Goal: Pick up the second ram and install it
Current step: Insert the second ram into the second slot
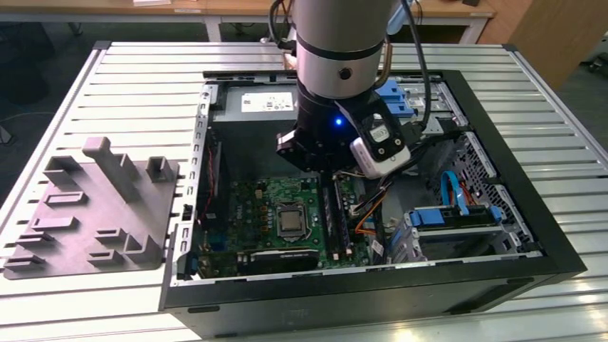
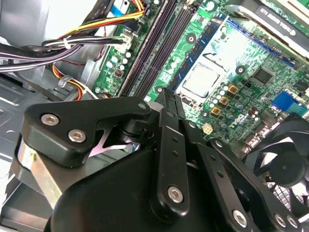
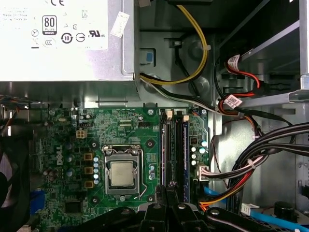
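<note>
In the exterior view the arm [image 1: 337,43] reaches into the open computer case [image 1: 560,249], and the second ram [image 1: 334,214] looks to be the thin dark stick standing on edge in the slots at three o'clock of the processor socket [image 1: 290,219]. In the second wrist view the claw [image 2: 163,95] is drawn shut or nearly so, tips at that slot row's near end; whether they pinch anything I cannot tell. In the first wrist view the slots run alongside the socket; such a stick is probably light, stiff and fragile, best held by its bare edges.
</note>
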